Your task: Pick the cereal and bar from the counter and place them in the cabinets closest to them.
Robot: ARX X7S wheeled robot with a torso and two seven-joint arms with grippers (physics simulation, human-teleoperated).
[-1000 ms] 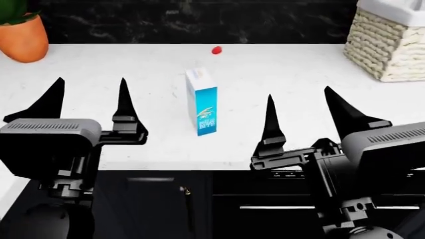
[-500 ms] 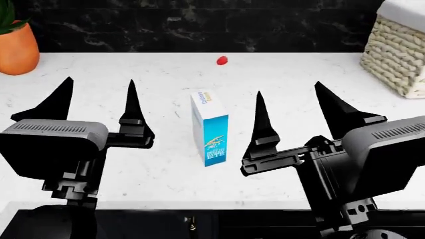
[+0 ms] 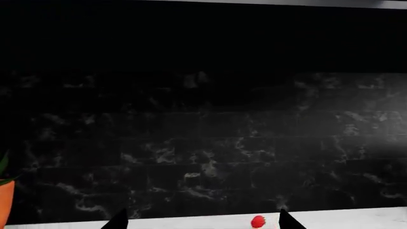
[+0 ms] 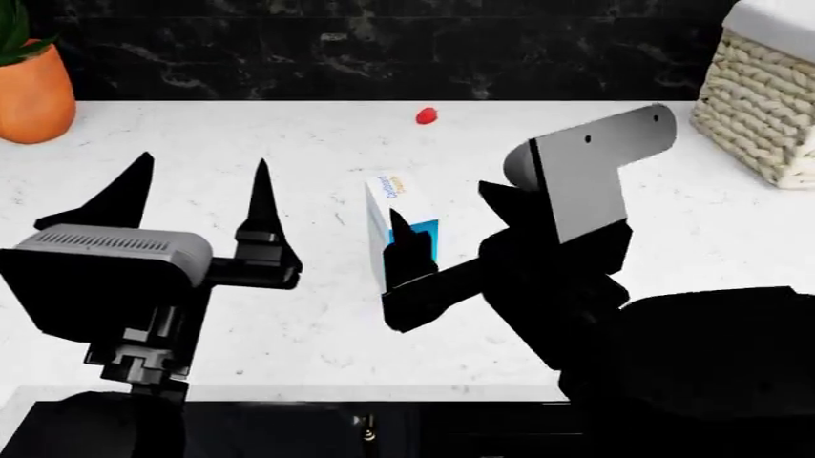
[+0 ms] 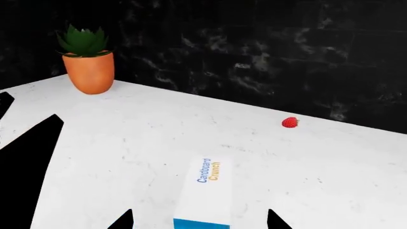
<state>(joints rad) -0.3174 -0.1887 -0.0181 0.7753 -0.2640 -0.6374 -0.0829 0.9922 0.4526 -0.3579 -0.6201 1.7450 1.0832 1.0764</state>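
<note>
**benchrat:** ok so going left to right, what's on the counter (image 4: 612,315)?

**simfan:** Far left back corner has a terracotta pot (image 4: 34,93), smooth orange, with a spiky green plant in it. The slab itself is white marble-look with faint grey veins, and the wall behind is black marble with pale streaks.

**benchrat:** and the left gripper (image 4: 198,197)?

**simfan:** Hangs over the left part of the counter, two black pointed fingers spread wide apart, nothing between them. Its body is a boxy dark block with a grey ribbed top.

**benchrat:** cereal?

**simfan:** The cereal (image 4: 397,214) stands upright near the middle of the counter, closer to the front edge than the back. Tall thin cardboard box, bright cyan front, white narrow sides, "Cardboard Crunch" printed on the white top. In the right wrist view the box top sits between the two dark fingertips, which stand apart on either side of it.

**benchrat:** so the right gripper (image 5: 199,220) has it?

**simfan:** Fingers are spread, flanking the box; can't tell if they touch it. The grey and black arm covers the box's right side in the head view.

**benchrat:** anything else?

**simfan:** A small red berry (image 4: 427,115) near the back edge, well apart from the box. At the far right back corner sits a cream woven basket (image 4: 764,100) with chunky weave.
</note>
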